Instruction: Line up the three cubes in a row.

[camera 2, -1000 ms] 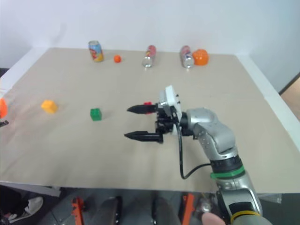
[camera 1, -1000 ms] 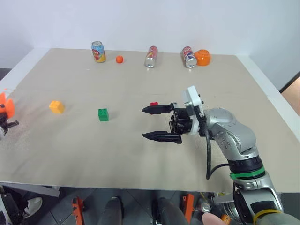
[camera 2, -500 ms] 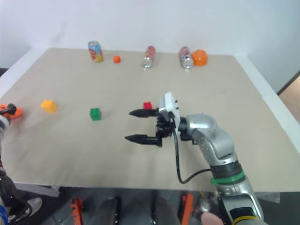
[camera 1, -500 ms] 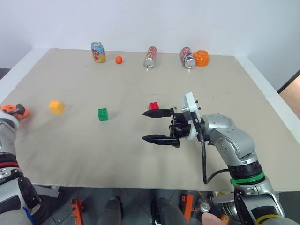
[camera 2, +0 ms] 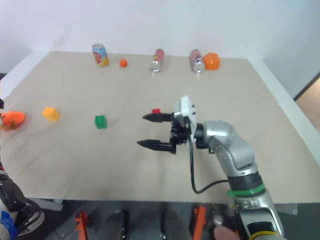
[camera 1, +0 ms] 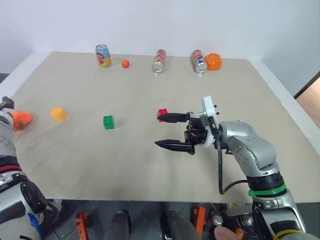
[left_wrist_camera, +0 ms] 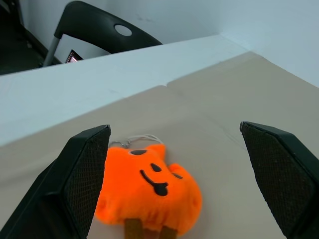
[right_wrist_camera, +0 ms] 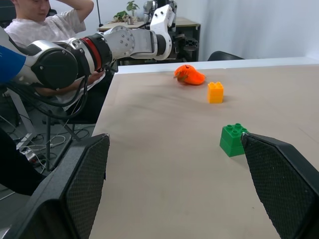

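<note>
Three small studded cubes resting flat and well apart on the table (camera 1: 150, 165): yellow-orange cube (camera 1: 58, 114) nearest its left edge, green cube (camera 1: 108, 122) toward mid-table, red cube (camera 1: 162, 113) farther right.

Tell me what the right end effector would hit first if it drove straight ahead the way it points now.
Probably the green cube: the open right end effector points across the table toward it. The cube sits near one finger's line, so it might only be clipped or missed; depth is hard to judge.

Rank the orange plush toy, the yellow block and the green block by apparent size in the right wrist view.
1. Green block, though it sits nearest the camera.
2. Orange plush toy and yellow block look about alike; both lie farther off, so no ranking.
</note>
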{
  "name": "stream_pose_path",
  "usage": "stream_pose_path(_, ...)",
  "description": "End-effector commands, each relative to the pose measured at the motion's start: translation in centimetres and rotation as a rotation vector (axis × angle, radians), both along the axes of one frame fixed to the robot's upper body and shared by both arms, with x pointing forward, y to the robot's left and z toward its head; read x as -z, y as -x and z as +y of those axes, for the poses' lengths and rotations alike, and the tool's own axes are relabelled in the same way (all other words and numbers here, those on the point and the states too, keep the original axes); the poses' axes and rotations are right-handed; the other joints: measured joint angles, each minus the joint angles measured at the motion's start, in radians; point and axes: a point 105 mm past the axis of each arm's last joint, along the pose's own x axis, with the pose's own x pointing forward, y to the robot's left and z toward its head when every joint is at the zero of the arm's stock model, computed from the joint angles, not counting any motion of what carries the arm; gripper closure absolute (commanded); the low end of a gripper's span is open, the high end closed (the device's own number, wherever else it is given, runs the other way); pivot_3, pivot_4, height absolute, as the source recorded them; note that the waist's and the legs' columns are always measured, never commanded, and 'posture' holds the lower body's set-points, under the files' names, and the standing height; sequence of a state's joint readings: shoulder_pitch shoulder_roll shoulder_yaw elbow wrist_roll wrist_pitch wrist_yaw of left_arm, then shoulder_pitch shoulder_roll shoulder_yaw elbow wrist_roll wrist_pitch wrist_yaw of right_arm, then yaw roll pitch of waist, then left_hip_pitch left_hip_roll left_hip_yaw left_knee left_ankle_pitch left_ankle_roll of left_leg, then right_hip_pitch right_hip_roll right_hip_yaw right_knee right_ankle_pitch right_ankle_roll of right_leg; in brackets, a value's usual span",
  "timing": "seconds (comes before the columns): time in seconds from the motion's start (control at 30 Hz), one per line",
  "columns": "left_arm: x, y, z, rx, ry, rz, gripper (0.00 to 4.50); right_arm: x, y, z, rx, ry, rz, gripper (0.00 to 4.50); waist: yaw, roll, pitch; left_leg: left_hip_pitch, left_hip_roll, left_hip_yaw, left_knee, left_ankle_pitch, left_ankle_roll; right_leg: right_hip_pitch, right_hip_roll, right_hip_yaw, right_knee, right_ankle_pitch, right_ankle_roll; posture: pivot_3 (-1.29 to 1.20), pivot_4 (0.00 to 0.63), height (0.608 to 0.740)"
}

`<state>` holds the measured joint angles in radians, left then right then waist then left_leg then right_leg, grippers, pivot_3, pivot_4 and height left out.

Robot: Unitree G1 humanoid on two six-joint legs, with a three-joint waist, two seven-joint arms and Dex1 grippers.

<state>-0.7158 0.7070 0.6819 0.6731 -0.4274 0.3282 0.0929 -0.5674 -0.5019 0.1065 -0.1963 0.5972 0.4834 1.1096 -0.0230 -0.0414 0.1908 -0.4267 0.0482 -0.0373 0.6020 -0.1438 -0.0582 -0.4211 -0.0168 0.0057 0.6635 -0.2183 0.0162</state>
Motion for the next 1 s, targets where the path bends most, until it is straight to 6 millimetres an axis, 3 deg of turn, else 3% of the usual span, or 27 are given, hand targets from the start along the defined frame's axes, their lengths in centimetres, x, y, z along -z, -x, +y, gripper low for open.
stream_pose_path(0.03,-4.0,0.9,-0.2,-0.01,-0.113,-0.127,0.21,-1.2,0.2,-0.4,0.001,-0.024,-0.04,0.15,0.0,0.0,0.0,0.0,0.0,0.0,0.0,0.0,0.0,0.0,0.0,0.0,0.0,0.0,0.0,0.0,0.15,0.74)
stream_pose_path(0.13,-7.0,-0.1,-4.1,0.154,-0.243,-0.249,0.21,-1.1,0.2,-0.5,0.003,-0.019,-0.035,0.15,0.003,-0.001,0.0,0.0,0.0,0.0,0.0,0.001,-0.001,0.0,0.0,0.0,0.0,0.0,0.0,0.0,0.15,0.74)
stream_pose_path(0.2,-8.8,-0.8,-8.4,0.339,-0.327,-0.329,0.21,-1.1,-0.2,-0.8,0.023,-0.011,-0.042,0.15,0.006,-0.001,0.0,-0.002,0.0,0.001,0.0,0.002,-0.003,0.0,0.0,0.0,0.0,0.0,0.0,0.0,0.15,0.74)
stream_pose_path(0.3,-10.1,-0.8,-14.1,0.638,-0.425,-0.404,0.21,-1.2,-2.3,-1.9,0.126,0.0,-0.063,0.15,0.005,-0.001,0.0,-0.002,0.002,0.007,0.0,0.003,-0.004,0.001,-0.003,0.0,0.0,0.0,0.001,0.0,0.15,0.74)
stream_pose_path(0.43,-9.0,0.6,-20.8,1.024,-0.547,-0.391,0.21,-1.1,-5.6,-3.6,0.307,0.012,-0.091,0.15,-0.003,-0.001,0.0,0.0,0.001,0.012,0.0,0.004,-0.003,0.0,-0.004,0.003,0.0,0.001,0.001,0.0,0.15,0.74)
stream_pose_path(0.53,-6.7,2.9,-25.4,1.342,-0.602,-0.339,0.21,-0.3,-7.9,-4.4,0.439,0.014,-0.079,0.15,-0.01,-0.001,0.0,0.0,0.004,0.014,0.0,0.003,-0.002,-0.001,-0.001,0.007,0.0,0.0,0.0,0.0,0.15,0.74)
stream_pose_path(0.73,-1.6,3.1,-26.2,1.476,-0.867,-0.118,0.21,2.5,-9.5,-4.5,0.509,0.106,-0.064,0.15,-0.011,0.0,0.0,0.0,0.007,0.016,-0.002,0.002,0.001,-0.003,0.005,0.011,0.0,0.0,-0.001,0.0,0.15,0.74)
stream_pose_path(0.83,-1.0,3.1,-26.3,1.511,-0.874,-0.115,0.21,3.8,-10.5,-3.9,0.563,0.146,-0.049,0.15,-0.011,0.0,0.0,-0.001,0.008,0.017,-0.001,0.002,0.001,-0.004,0.005,0.012,0.0,-0.002,-0.004,0.0,0.15,0.74)
stream_pose_path(1.0,-0.3,3.4,-26.3,1.526,-0.887,-0.125,0.21,3.7,-10.5,-2.1,0.566,0.11,0.005,0.15,-0.011,0.0,0.0,-0.002,0.009,0.017,-0.001,0.002,0.001,-0.005,0.006,0.013,0.0,-0.001,-0.001,0.0,0.15,0.74)
